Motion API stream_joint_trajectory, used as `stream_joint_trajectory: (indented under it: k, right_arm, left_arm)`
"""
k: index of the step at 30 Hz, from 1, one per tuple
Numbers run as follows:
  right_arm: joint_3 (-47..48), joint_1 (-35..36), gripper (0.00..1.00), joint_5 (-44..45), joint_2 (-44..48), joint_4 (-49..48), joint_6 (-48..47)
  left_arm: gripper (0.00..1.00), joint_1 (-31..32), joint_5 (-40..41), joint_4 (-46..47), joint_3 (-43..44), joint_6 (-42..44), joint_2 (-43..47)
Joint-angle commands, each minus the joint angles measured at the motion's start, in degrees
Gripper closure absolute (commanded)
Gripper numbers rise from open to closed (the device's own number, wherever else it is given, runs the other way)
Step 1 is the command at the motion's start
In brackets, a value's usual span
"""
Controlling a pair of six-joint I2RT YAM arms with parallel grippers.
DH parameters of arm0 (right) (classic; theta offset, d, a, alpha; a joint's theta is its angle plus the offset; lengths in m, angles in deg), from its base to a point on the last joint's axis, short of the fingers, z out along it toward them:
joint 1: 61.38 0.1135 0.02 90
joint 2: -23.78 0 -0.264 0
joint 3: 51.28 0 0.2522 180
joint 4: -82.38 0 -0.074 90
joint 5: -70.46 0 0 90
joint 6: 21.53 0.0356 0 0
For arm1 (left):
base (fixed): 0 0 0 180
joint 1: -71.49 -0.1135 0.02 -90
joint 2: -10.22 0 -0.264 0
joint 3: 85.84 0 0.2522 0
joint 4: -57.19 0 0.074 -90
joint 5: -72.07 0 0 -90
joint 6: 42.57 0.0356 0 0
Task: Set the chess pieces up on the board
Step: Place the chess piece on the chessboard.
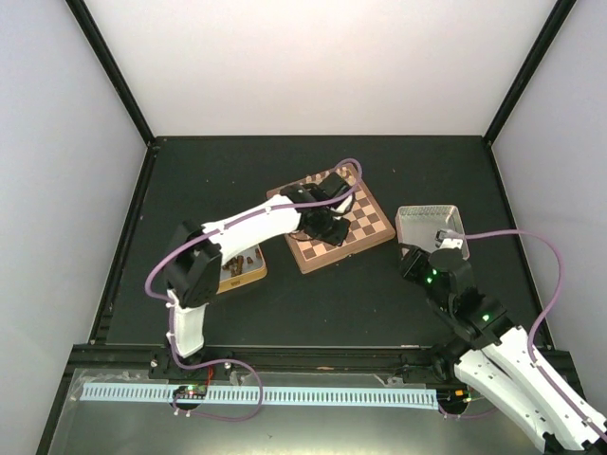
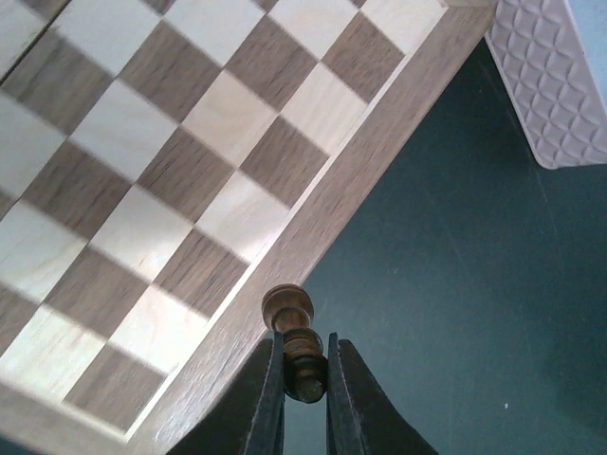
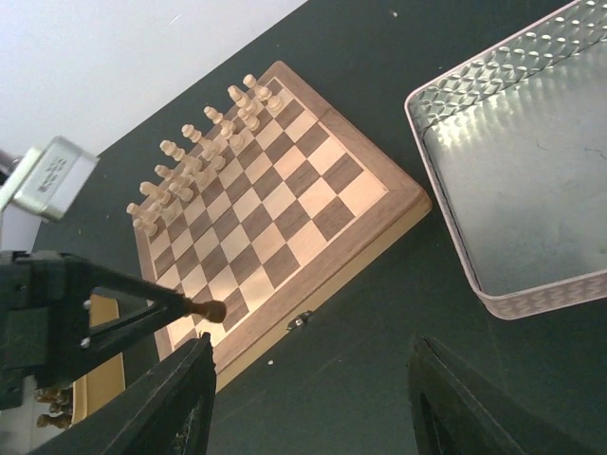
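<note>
Dark piece [image 2: 287, 308] clamped in left tool [image 2: 304, 368], over rim of board [image 2: 142, 171]; right tool [image 3: 313, 360] fingers apart, above worktop [image 3: 379, 303] near board and tin [image 3: 531, 161]. Pale pieces [image 3: 204, 152] lined along its far side.

White walls [image 1: 313, 57], dark tabletop [image 1: 313, 303], black posts [image 1: 109, 66]

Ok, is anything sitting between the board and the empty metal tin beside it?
Nothing: only a bare strip of dark table separates the board from the tin, clearest in the right wrist view.
</note>
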Motion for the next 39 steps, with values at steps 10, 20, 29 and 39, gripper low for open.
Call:
stream_joint_trajectory:
  k: [10, 20, 29, 39]
  right_arm:
    - [-1.6, -0.1, 0.44, 2.9, 2.1, 1.7, 0.6]
    - [-1.6, -0.2, 0.44, 2.8, 2.5, 2.6, 0.7]
    - [-1.2, -0.2, 0.44, 2.8, 2.7, 3.4, 0.7]
    - [-0.4, -0.2, 0.43, 2.3, 2.7, 3.4, 0.7]
  left_arm:
    - [0.92, 2.6, 2.8, -2.5, 12.7, 4.6, -12.1]
    - [0.92, 2.5, 6.3, -2.9, 16.8, 7.1, -17.0]
    - [0.84, 2.2, 6.9, -3.3, 19.3, 7.8, -19.5]
    - [0.51, 1.8, 7.5, -5.3, 20.8, 7.6, -17.3]
